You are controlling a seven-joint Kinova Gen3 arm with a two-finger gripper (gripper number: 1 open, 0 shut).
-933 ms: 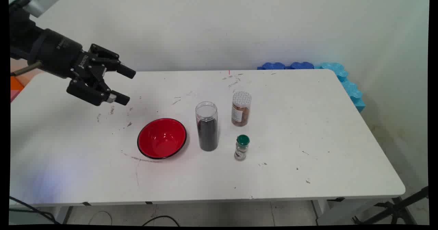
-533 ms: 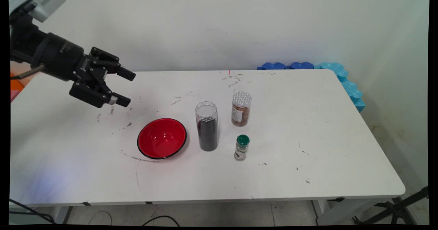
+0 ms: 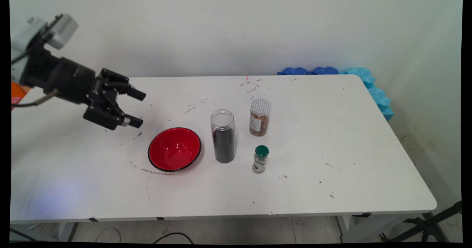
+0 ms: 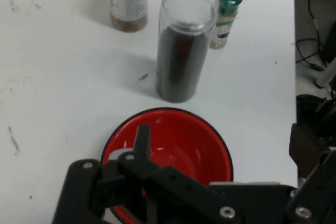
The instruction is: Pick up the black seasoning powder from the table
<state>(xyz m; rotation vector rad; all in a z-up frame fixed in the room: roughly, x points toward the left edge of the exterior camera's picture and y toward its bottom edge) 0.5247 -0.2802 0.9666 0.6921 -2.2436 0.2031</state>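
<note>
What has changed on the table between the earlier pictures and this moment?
The gripper has come lower over the table's left side, its fingers still open and empty, now nearer the red bowl. Nothing was taken hold of or let go. The bowl, the tall dark jar, the brown jar and the green-capped shaker stayed where they were.

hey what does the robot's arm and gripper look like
The gripper is black, with two stubby fingers on jointed black linkages dotted with silver bolts. Behind it sits a black cylindrical wrist with small white lettering. The arm above is white, carrying a light grey boxy camera, and a thin cable trails from the wrist.
</note>
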